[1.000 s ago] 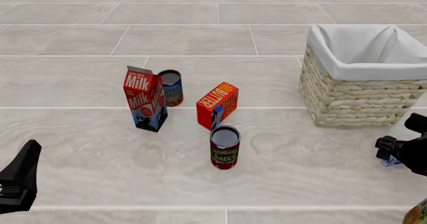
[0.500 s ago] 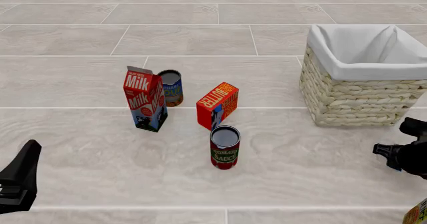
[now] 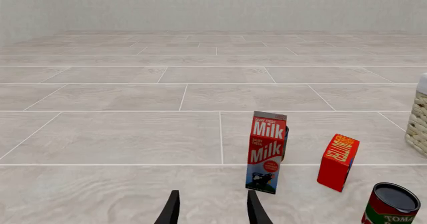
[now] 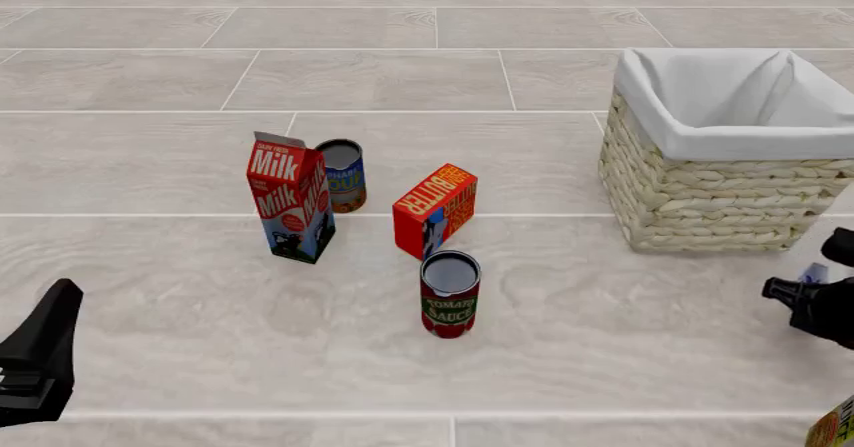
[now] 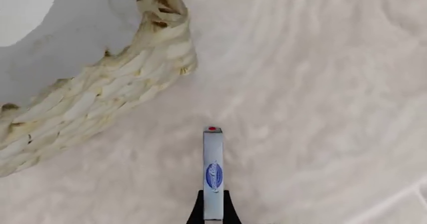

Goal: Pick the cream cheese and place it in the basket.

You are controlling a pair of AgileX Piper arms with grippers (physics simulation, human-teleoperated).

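While the right gripper [image 5: 213,215] pinches the cream cheese [image 5: 213,171] edge-on between closed fingers, the box is off the table, near the basket [image 4: 694,192], just in front of its wicker wall. At the front view's lower left the left gripper [image 3: 212,209] hovers apart from everything, fingers spread and empty, in front of the milk [image 4: 290,197], butter [image 4: 435,208] and tomato can [image 4: 450,294].

The pale woven wicker basket [image 4: 707,202] carried a white cloth lining. The slim cream cheese box [image 5: 213,171] was white with a blue oval logo. The upright butter box [image 4: 435,208] was orange-red. The milk carton [image 4: 290,197] was red, white-lettered.
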